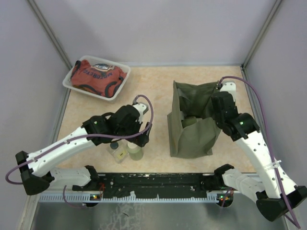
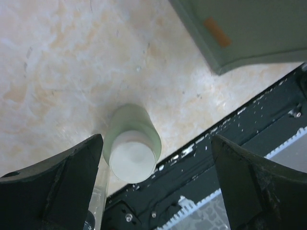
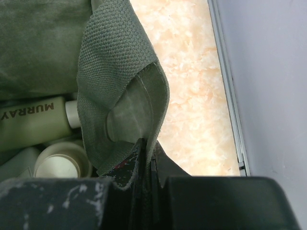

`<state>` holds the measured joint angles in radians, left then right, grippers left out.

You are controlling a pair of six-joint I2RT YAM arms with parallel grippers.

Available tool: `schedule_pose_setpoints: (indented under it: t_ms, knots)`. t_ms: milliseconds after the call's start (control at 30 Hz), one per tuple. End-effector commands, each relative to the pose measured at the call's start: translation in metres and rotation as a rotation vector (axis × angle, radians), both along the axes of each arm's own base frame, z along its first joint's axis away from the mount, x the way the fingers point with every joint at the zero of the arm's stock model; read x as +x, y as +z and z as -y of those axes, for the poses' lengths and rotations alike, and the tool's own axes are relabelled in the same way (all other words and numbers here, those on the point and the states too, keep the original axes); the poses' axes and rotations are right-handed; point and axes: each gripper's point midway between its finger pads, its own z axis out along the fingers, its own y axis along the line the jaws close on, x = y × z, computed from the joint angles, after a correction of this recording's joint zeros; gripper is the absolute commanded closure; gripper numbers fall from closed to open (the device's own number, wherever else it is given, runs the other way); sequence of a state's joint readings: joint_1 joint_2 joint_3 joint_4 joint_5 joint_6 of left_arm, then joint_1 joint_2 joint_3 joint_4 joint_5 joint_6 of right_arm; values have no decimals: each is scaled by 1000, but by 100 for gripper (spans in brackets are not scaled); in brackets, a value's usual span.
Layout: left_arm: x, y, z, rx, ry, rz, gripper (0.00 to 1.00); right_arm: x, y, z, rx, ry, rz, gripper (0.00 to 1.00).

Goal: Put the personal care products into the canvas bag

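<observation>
One hazard: left fingers (image 2: 57, 187), apart around the olive-green bottle (image 2: 132, 143), may topple the seemingly clear bottle (image 1: 116, 152) alongside; right fingers (image 3: 163, 167) clamp the canvas bag (image 1: 192, 139).

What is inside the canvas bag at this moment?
Inside the canvas bag: a lying bottle lettered MURRAY and a cream-capped bottle. Its folded wall, pinched by the right gripper, covers the rest.

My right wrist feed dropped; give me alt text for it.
The right hand pinches the canvas bag by a rim fold. Inside sit an olive bottle lettered MURRAY and a cream-capped bottle. Tabletop shows beyond.
</observation>
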<state>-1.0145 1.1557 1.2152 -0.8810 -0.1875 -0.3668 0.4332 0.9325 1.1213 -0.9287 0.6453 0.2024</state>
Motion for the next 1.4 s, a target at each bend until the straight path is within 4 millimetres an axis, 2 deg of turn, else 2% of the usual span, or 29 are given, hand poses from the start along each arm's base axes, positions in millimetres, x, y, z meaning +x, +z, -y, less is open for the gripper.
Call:
schedule_pose_setpoints:
  t_ms: [0,267,533,667,933,1067,1200,1367]
  knots:
    - [-23,-33,-4,34,17,-162,1,2,22,9,-15,-26,65,100]
    - [-25,-65,-16,85,81,-195,0,0,18,8,-12,-19,59,100]
    - [-38,-93,-15,95,90,-283,1,-1,16,9,-11,-18,60,100]
    - [-36,-98,-13,83,82,-271,1,-1,15,8,-13,-15,57,100]
    - [-43,-119,-14,132,79,-328,20,-2,15,9,-14,-14,56,100]
    - [-45,-125,-19,169,89,-348,17,-3,14,9,-16,-15,56,100]
    - [-47,-129,-30,224,121,-357,8,-2,13,9,-16,-13,56,100]
    - [-49,-128,-39,252,148,-362,5,-1,11,8,-19,-10,51,100]
